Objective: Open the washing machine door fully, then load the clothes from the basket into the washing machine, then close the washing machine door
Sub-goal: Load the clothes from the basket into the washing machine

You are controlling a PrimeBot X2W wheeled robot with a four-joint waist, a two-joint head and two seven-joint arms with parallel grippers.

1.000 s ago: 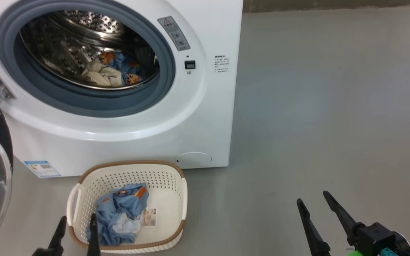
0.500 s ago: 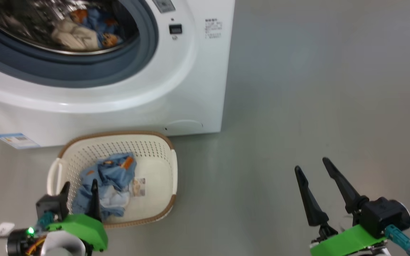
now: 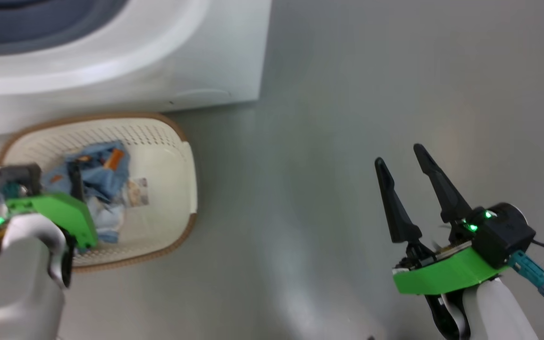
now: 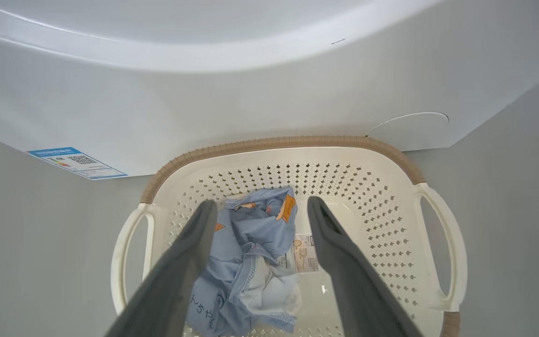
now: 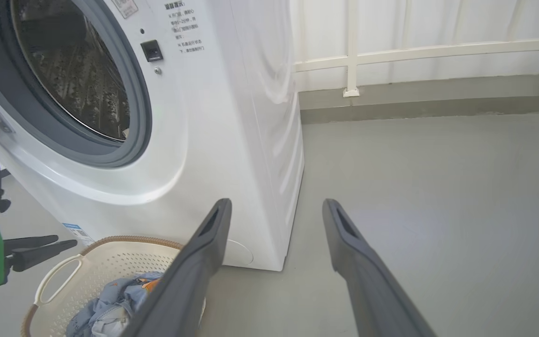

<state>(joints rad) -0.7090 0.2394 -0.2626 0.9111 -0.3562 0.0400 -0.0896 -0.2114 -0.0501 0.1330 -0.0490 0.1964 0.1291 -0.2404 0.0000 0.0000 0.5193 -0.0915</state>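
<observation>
Now the left gripper (image 4: 261, 206), fingers apart, hovers over the clothes (image 4: 246, 262); a low reach may snag the basket's (image 4: 297, 142) holes.

We note: washing machine (image 5: 232, 117) casing glossy white; basket (image 4: 367, 201) perforated matt cream plastic, woven-look rim; clothes (image 4: 251, 234) soft creased cloth; floor (image 3: 371, 71) smooth grey.

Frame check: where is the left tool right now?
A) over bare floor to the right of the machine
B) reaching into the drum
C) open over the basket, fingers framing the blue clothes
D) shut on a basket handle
C: the left wrist view shows the left tool open, its fingers either side of the clothes in the basket, gripping nothing.
</observation>
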